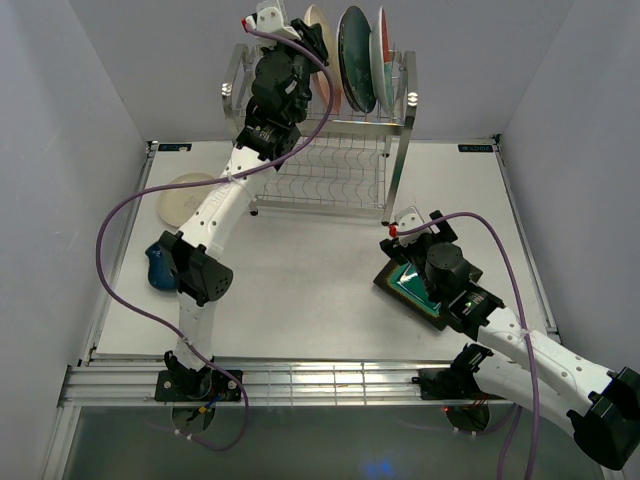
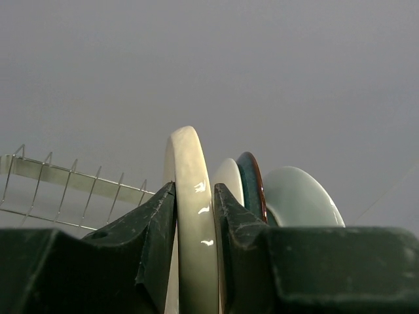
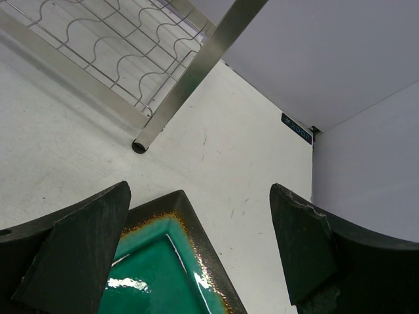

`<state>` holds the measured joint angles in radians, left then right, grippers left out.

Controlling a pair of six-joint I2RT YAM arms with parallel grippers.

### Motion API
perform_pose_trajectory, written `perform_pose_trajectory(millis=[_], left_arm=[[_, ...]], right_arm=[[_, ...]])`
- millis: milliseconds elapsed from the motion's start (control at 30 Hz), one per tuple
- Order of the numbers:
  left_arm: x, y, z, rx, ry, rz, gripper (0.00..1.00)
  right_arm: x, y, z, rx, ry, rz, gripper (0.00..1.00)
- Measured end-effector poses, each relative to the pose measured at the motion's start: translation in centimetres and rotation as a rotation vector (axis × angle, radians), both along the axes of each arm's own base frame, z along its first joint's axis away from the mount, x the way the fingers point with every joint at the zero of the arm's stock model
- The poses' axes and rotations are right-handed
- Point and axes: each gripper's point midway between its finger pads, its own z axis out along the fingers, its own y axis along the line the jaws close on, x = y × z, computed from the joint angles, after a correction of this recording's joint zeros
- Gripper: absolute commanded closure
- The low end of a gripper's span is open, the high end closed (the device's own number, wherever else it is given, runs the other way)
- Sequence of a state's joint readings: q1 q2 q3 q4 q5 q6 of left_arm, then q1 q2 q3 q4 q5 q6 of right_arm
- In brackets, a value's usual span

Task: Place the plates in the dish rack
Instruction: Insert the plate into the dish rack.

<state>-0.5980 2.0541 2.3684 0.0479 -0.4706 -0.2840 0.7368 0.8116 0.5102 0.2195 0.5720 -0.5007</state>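
Observation:
My left gripper [image 1: 312, 40] is up at the top tier of the dish rack [image 1: 330, 170]. Its jaws are shut on the rim of a cream plate [image 2: 186, 150] standing on edge. Behind it in the left wrist view stand another pale plate [image 2: 229, 176], a dark teal plate with a red rim [image 2: 252, 186] and a light one [image 2: 298, 196]. My right gripper [image 3: 200, 190] hangs open over one corner of the square green plate [image 3: 157, 268], which lies flat on the table at right [image 1: 405, 285]. Nothing sits between its fingers.
A cream plate [image 1: 185, 195] lies flat on the table at far left. A dark blue plate [image 1: 158, 265] lies nearer, partly under my left arm's elbow. A rack leg [image 3: 196, 72] stands just ahead of the right gripper. The lower shelf [image 3: 118, 33] holds nothing.

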Motion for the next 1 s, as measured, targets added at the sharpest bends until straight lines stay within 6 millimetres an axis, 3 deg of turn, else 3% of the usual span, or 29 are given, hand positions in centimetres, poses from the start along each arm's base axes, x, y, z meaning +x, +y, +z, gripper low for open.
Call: perform_pose_trajectory(millis=[200, 533, 767, 1000], left_arm=[[0.3, -0.1, -0.2, -0.004, -0.001, -0.010, 0.50], [1.3, -1.5, -2.0, 0.018, 0.014, -0.042, 0.48], [1.5, -1.7, -2.3, 0.023, 0.016, -0.048, 0.33], [1.1, -1.4, -2.7, 0.033, 0.031, -0.045, 0.11]], right_arm=[[0.0, -0.1, 0.0, 0.000, 0.000, -0.003, 0.08], [0.0, -0.1, 0.0, 0.000, 0.000, -0.003, 0.08], [0.0, -0.1, 0.0, 0.000, 0.000, -0.004, 0.08], [0.0, -0.1, 0.0, 0.000, 0.000, -0.003, 0.08]])
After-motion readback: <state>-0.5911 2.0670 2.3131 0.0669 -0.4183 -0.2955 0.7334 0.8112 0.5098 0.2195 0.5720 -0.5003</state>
